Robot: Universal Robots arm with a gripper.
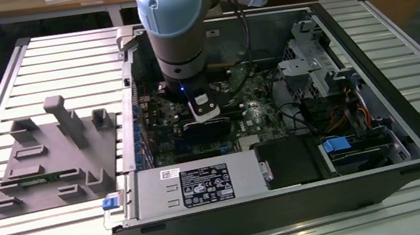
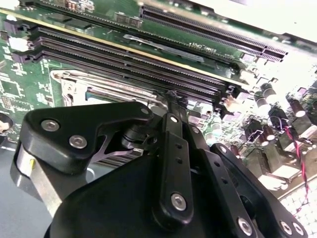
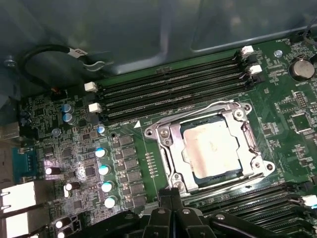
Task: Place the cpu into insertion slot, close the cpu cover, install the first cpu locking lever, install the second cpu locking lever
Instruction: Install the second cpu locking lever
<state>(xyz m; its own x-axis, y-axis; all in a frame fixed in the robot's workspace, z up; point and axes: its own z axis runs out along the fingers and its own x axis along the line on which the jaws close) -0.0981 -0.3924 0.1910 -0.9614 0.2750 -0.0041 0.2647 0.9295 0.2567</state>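
Observation:
The cpu (image 3: pixel 214 148), a silver-grey square, lies flat in the insertion slot (image 3: pixel 261 167) on the green motherboard. The cpu cover (image 3: pixel 172 144), a metal frame, is folded down around it. Thin wire levers run along two sides of the frame: one (image 3: pixel 210 105) beside the memory slots, the other (image 3: pixel 233 184) on the opposite side. My gripper (image 3: pixel 171 194) is shut, its fingertips pressed together just off a corner of the socket with nothing visible between them. In the second wrist view the gripper (image 2: pixel 173 99) hangs low over the board beside the socket (image 2: pixel 74 85). The exterior view shows the gripper (image 1: pixel 203 113) inside the computer case.
Long black memory slots (image 3: pixel 168 89) flank the socket. Upright capacitors (image 3: pixel 102 169) and a looped black cable (image 3: pixel 44 52) stand close by. The case holds a power supply (image 1: pixel 194 185) and a drive cage (image 1: pixel 316 68). A grey parts fixture (image 1: pixel 46 155) lies outside on the slatted table.

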